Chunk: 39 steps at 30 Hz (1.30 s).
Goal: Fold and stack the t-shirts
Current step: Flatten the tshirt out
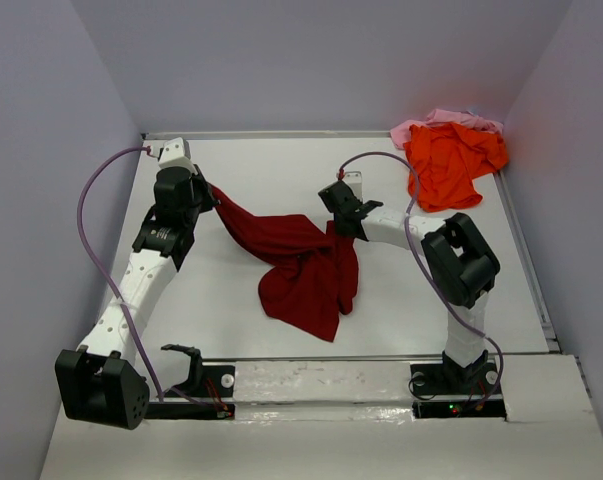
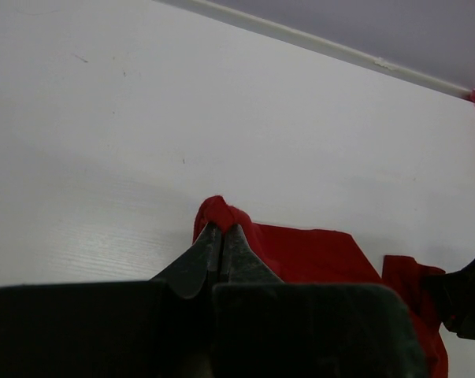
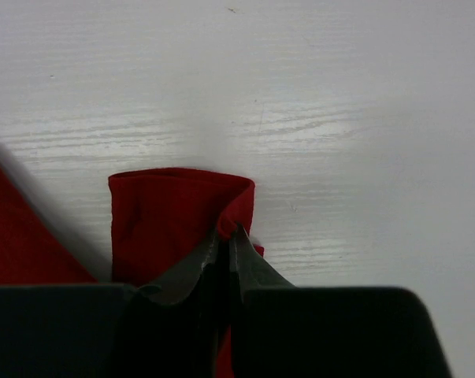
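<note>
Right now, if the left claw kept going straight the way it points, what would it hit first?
Past the maroon t-shirt it pinches, the left claw faces only bare table, which it would probably touch before reaching the back wall; depth is hard to judge.

soft matt maroon cloth t-shirt (image 1: 306, 270), smooth faintly glossy white wood-grain table (image 1: 281, 170)

We can read no text, label, brand, number or sign anywhere, neither on the dark red cloth t-shirt (image 1: 306, 270) nor on the white counter (image 1: 271, 170).
</note>
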Tool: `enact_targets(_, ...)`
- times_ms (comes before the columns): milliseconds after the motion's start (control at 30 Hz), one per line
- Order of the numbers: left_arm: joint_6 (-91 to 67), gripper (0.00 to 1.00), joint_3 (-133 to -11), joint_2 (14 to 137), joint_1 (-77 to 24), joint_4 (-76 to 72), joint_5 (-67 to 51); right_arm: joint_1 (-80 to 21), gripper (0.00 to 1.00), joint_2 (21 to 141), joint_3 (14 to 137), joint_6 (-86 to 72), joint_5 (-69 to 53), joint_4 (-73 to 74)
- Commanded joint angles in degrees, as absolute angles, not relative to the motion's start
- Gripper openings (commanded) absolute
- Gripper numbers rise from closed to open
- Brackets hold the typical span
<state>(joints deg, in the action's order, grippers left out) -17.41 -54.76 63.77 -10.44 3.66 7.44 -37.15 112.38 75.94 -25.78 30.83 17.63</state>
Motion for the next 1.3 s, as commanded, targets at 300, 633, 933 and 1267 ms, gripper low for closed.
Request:
enact_targets(300,-16.8,0.0,-54.1,62.1,-10.5,0.6,6.1,-36.9,0.0,100.9,74.0,-21.5,34.1,16.9)
enact_targets(633,-16.5,0.0,-53.6,61.6,-11.3,0.4,4.7,-36.9,0.0,80.3,73.7,-12.8,33.7,18.2)
enact_targets(933,-13.4,0.0,-57.3,56.2,-16.3,2.2,12.3,-36.9,0.0,65.8,69.6,-10.1,35.2,20.0)
enact_targets(1267,-14.1,0.0,-53.8,55.5,-16.3,0.4,13.4,-36.9,0.0,57.2,65.5,-16.1,40.6,30.7)
